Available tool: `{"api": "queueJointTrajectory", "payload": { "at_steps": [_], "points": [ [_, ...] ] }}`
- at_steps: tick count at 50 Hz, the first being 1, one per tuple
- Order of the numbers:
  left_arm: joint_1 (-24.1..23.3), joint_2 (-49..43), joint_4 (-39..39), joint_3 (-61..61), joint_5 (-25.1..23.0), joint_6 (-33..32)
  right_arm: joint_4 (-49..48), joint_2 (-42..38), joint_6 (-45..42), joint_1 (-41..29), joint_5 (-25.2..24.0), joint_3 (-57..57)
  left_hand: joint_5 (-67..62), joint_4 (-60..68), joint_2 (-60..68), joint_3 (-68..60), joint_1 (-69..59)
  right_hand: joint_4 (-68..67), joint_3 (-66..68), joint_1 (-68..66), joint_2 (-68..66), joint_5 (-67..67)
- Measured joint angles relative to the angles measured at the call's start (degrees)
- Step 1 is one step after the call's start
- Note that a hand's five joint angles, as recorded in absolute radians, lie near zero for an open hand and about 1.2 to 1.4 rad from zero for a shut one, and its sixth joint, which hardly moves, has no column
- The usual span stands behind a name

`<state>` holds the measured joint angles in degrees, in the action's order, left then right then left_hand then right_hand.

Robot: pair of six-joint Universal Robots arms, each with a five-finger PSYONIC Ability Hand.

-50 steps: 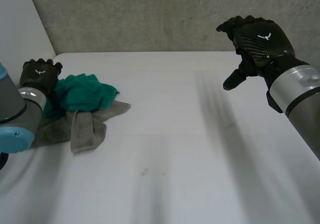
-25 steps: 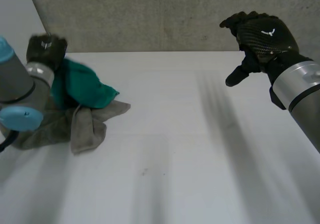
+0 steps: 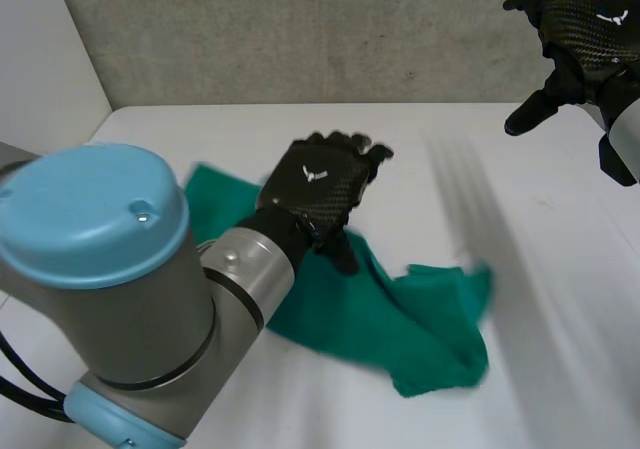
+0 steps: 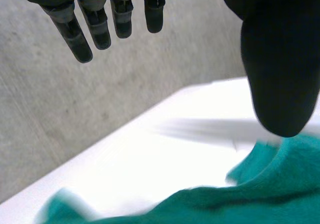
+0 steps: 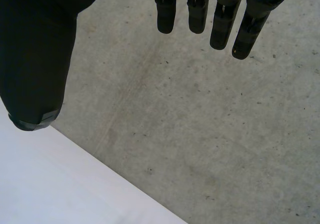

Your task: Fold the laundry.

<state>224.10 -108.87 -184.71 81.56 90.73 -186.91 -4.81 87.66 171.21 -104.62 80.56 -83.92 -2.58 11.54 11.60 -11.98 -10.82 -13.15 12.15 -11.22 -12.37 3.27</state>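
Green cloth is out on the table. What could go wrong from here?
The left hand is open with no grip on the green cloth, so a pull may just drag it. The cloth lies rumpled, so a fold could trap creases. The right hand hangs high, far from the cloth.

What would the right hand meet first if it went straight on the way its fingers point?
Likely the grey wall beyond the table edge; the right hand points at it, nothing between. Depth unclear.

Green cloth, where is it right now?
In the head view, the green cloth stretches across the middle of the white table, partly beneath the left hand.
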Motion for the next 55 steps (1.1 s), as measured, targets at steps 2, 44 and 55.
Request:
{"api": "queueJointTrajectory", "payload": {
  "at_steps": [2, 44, 55],
  "points": [
    [0.31, -0.45, 0.77, -0.29, 0.06, -1.16, 0.16, 0.0, -0.02, -0.05, -0.07, 0.0, 0.0, 0.0, 0.0, 0.0, 0.0, 0.0, 0.0, 0.0, 0.0, 0.0],
    [19.77, -23.01, 0.94, -13.15, -8.82, -18.76, 0.71, -19.28, -2.77, -6.98, -2.95, -12.95, -0.31, 1.06, 1.39, -0.77, -1.45, 0.0, 0.0, 0.0, 0.0, 0.0],
    [17.83, -27.55, 5.09, -18.2, -9.01, -19.14, 1.48, -25.75, 0.33, -7.23, -3.88, -7.72, -13.99, 14.94, 15.13, -14.65, -16.26, -10.58, 11.6, -9.49, -11.75, 9.92]
  ]
}}
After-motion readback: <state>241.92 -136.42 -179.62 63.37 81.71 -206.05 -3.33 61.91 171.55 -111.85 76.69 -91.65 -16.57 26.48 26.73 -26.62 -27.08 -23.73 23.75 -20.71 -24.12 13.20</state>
